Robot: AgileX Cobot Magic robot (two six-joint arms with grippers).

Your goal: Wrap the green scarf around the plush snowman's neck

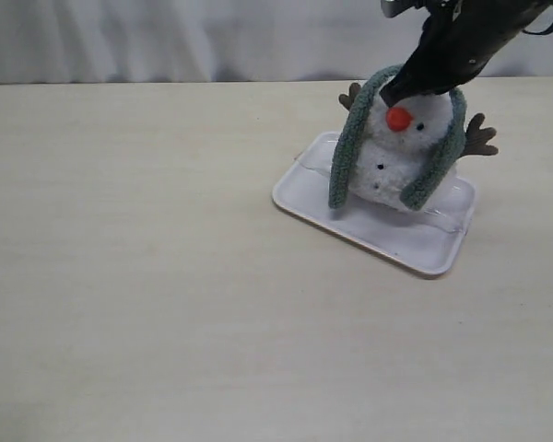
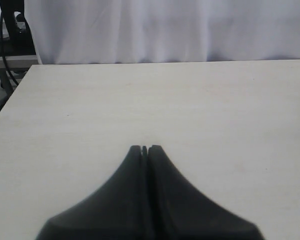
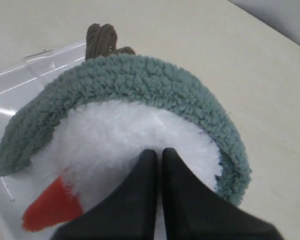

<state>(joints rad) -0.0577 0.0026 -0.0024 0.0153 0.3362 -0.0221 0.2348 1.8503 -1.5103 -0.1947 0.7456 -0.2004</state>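
**Inspector:** Right hand (image 3: 159, 152): fingers pressed together, nothing visibly between them, tips against the top of the plush snowman (image 1: 392, 164)'s head. Left hand (image 2: 145, 148): also pressed together, empty, over bare desk (image 1: 147, 276), well apart from the work.

**Clerk:** And the green scarf (image 1: 348, 147)?

**Inspector:** Draped behind the head like a hoop, its two ends hanging down the front, one on each side of the body. It sits high, on the back of the head rather than in the neck (image 1: 393, 139). The ends are not crossed.

**Clerk:** Why is the hand there?

**Inspector:** In my judgement, to steady the plush or to press the loop down toward the crease.

**Clerk:** Surroundings?

**Inspector:** The snowman stands upright in a clear tray (image 1: 422, 258). The twig arm (image 1: 480, 138) sticks out just beside one hanging end and may snag it. The orange nose (image 1: 399, 118) juts forward where the ends must cross.
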